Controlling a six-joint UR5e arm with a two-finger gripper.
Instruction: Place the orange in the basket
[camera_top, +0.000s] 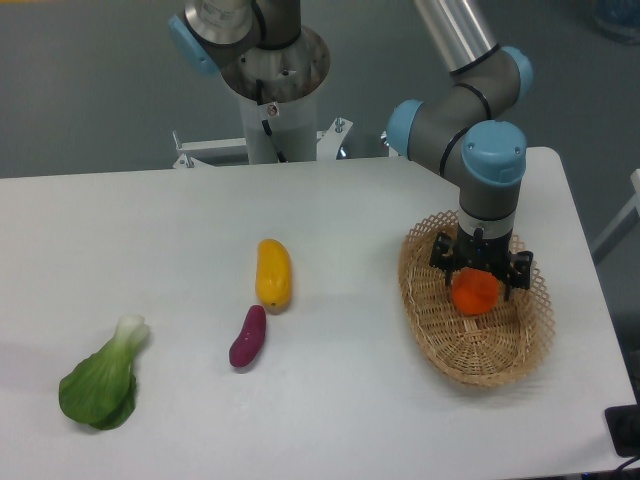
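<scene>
in one basket (440, 330): one orange (474, 293), gripper (479, 277) astride.

The orange (474, 294) is a plain bright red-orange against the light tan weave of the basket (440, 330), whose rim is open and lacy, and the gripper (478, 276) above it is black below a grey arm with pale blue caps. On the white table (150, 230) lie a yellow-orange vegetable (272, 274), a dark purple one (248, 336) and a green leafy one with a pale stem (100, 382).
</scene>
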